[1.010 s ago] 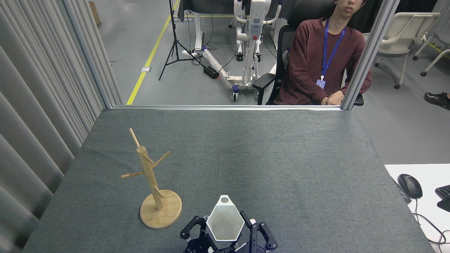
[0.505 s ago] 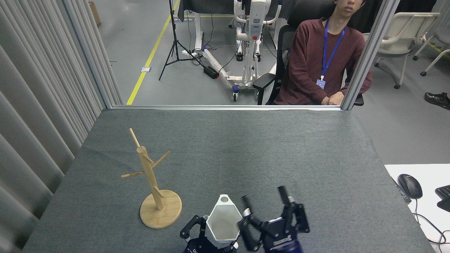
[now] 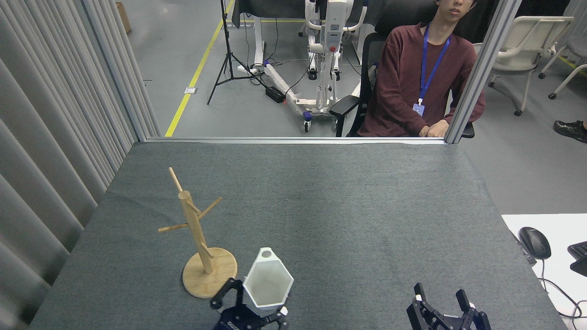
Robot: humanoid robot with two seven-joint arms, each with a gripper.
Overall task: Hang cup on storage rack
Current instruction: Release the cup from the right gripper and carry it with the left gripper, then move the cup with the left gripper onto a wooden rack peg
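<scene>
The white faceted cup with its hexagonal mouth (image 3: 267, 283) sits clamped in my left gripper (image 3: 247, 311) at the near edge of the table, mouth up, its small holed tab pointing away from me. The light bamboo mug rack on its round disc base (image 3: 200, 238) stands just to the cup's left and slightly farther off, the base well below my gripper. Its thin pegs angle upward well above the cup, so I judge the tab must rise and swing left to meet one; the short low peg faces the cup. My right gripper (image 3: 447, 305) hangs empty with its jaws apart, near right, well clear. The grey felt table (image 3: 348, 206) lies bare between; a seated person in a maroon top (image 3: 419, 78) is beyond its far edge.
</scene>
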